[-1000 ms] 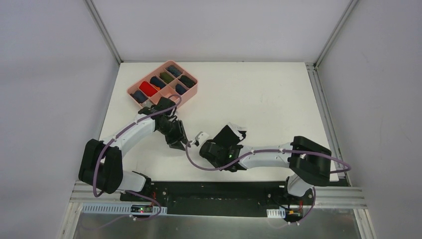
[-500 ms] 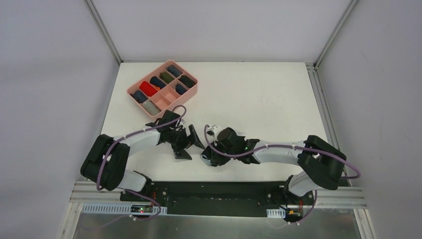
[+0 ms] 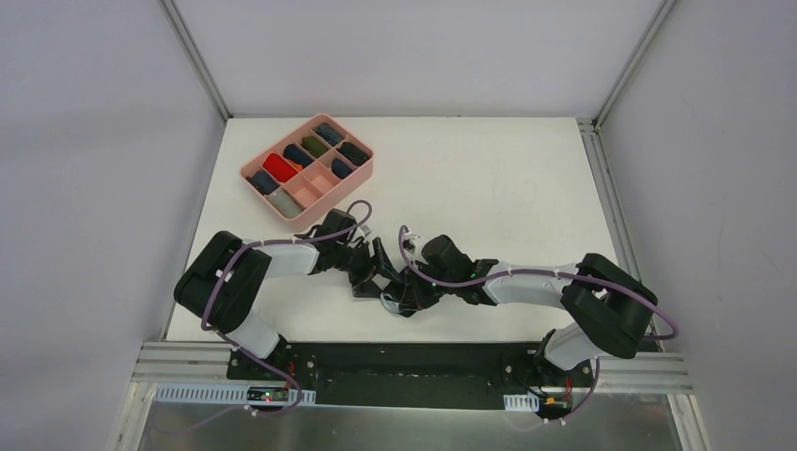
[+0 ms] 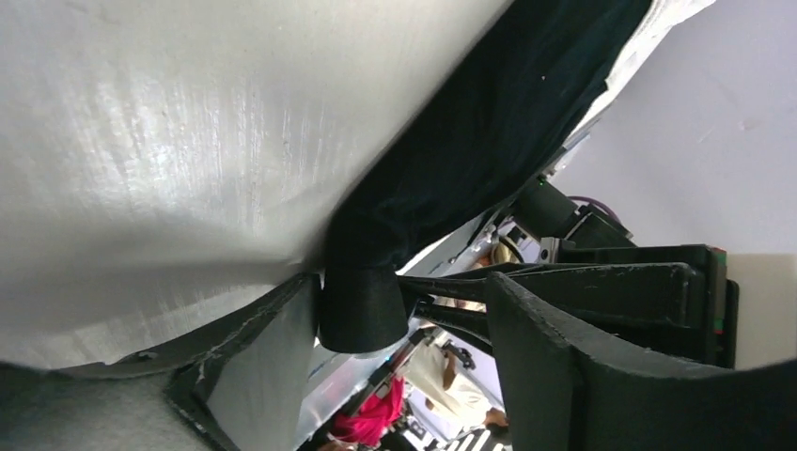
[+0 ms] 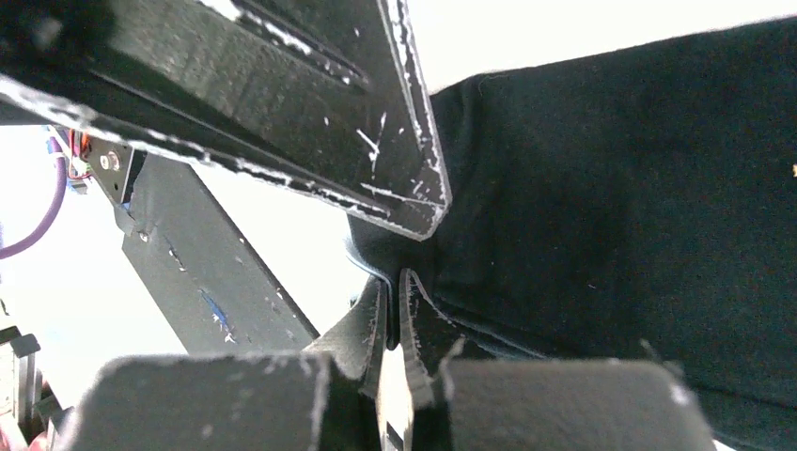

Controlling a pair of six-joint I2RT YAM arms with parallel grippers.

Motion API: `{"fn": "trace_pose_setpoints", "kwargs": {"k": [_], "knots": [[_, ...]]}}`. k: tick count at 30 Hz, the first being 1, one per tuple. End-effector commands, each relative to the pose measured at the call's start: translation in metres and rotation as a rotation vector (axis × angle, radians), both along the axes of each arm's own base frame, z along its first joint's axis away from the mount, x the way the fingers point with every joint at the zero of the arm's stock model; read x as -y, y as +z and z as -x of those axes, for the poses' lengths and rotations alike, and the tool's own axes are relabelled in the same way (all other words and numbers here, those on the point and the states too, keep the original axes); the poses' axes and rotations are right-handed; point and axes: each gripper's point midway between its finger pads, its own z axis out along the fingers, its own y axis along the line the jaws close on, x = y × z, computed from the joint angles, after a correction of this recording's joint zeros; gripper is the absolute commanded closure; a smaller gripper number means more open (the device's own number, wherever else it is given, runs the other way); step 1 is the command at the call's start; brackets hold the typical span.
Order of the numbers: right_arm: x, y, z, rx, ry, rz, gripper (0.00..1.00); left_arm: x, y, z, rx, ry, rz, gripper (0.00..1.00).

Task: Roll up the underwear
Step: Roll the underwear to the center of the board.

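The black underwear (image 4: pixel 489 122) lies on the white table as a loose roll with a white waistband edge at its far end. In the left wrist view the roll's end (image 4: pixel 362 310) sits between the wide-apart jaws of my open left gripper (image 4: pixel 399 301), close to one finger (image 4: pixel 254 366). My right gripper (image 5: pixel 395 291) is shut, pinching a thin folded edge of the black cloth (image 5: pixel 611 188). From above, the left gripper (image 3: pixel 369 272) and right gripper (image 3: pixel 402 299) meet tip to tip near the table's front centre and cover most of the cloth.
A pink compartment tray (image 3: pixel 367 158) with several rolled cloth items stands at the back left, just beyond the left arm. The table's front edge and black base rail (image 3: pixel 404 362) lie close in front of both grippers. A left gripper finger (image 5: pixel 282 94) crosses the right wrist view.
The left arm swung right and its jaws opened around the roll's end. The right gripper, still shut, stayed nearly in place at the cloth, which now lies bunched under both grippers.
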Motion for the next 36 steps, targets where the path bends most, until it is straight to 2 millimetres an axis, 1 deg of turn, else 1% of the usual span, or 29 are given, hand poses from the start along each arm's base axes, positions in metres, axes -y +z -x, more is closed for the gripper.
{"fn": "trace_pose_setpoints", "kwargs": {"k": [1,5,6,7,8,9,10,11,13,15,16,17,18,19,20,21,23,24,26,30,34,36], "knots": [[0.001,0.002,0.006,-0.028,0.007,-0.016,1.0,-0.001,-0.017,0.009,-0.004,-0.031,-0.039,0.41],[0.002,0.002,0.005,-0.031,0.001,-0.016,1.0,0.0,-0.016,0.008,-0.002,-0.031,-0.037,0.74],[0.002,0.001,0.005,-0.033,-0.001,-0.013,1.0,0.001,-0.014,0.007,0.002,-0.031,-0.032,0.85],[0.002,0.001,0.005,-0.032,-0.003,-0.011,1.0,0.002,-0.011,0.006,0.006,-0.034,-0.025,0.98],[0.002,0.002,0.003,-0.032,-0.009,-0.008,1.0,0.003,-0.009,0.005,0.009,-0.035,-0.021,1.0],[0.003,0.005,0.003,-0.03,-0.014,-0.001,0.98,0.004,-0.007,0.005,0.011,-0.037,-0.017,1.0],[0.002,0.01,0.001,-0.018,-0.021,0.004,0.79,0.004,-0.005,0.004,0.011,-0.038,-0.015,1.0],[0.002,0.015,-0.001,0.005,-0.026,0.016,0.62,0.005,-0.003,0.003,0.015,-0.036,-0.016,1.0],[0.004,0.032,-0.007,0.103,-0.034,0.04,0.52,0.004,0.0,0.002,0.012,-0.031,-0.023,1.0],[0.01,0.038,-0.01,0.178,-0.041,0.092,0.42,0.004,0.004,0.0,0.009,-0.027,-0.028,1.0],[0.012,0.04,-0.011,0.213,-0.041,0.115,0.38,0.005,0.006,0.0,0.009,-0.026,-0.026,1.0],[0.012,0.043,-0.011,0.24,-0.035,0.135,0.31,0.006,0.008,-0.002,0.012,-0.028,-0.022,1.0],[0.012,0.045,-0.012,0.278,-0.035,0.158,0.28,0.007,0.01,-0.002,0.014,-0.031,-0.018,1.0],[0.012,0.047,-0.012,0.319,-0.034,0.191,0.25,0.007,0.011,-0.002,0.015,-0.035,-0.018,1.0],[0.009,0.05,-0.008,0.368,-0.004,0.233,0.24,0.007,0.012,-0.003,0.022,-0.036,-0.019,1.0],[0.01,0.053,-0.013,0.438,-0.017,0.284,0.23,0.007,0.013,-0.003,0.017,-0.034,-0.025,1.0],[0.011,0.049,-0.015,0.522,0.0,0.386,0.22,0.006,0.012,-0.002,0.003,-0.032,-0.031,1.0],[0.009,0.044,-0.015,0.549,0.015,0.433,0.23,0.006,0.012,-0.002,-0.002,-0.03,-0.035,1.0],[0.005,0.038,-0.015,0.608,0.029,0.496,0.23,0.006,0.011,-0.002,-0.008,-0.028,-0.038,1.0],[-0.007,0.031,-0.011,0.696,0.051,0.561,0.25,0.005,0.01,-0.002,-0.015,-0.021,-0.045,1.0],[-0.008,0.026,-0.013,0.792,0.036,0.645,0.29,0.005,0.009,-0.002,-0.02,-0.017,-0.049,1.0],[-0.009,0.023,-0.013,0.813,0.033,0.666,0.33,0.005,0.008,-0.003,-0.022,-0.017,-0.05,1.0]]}}
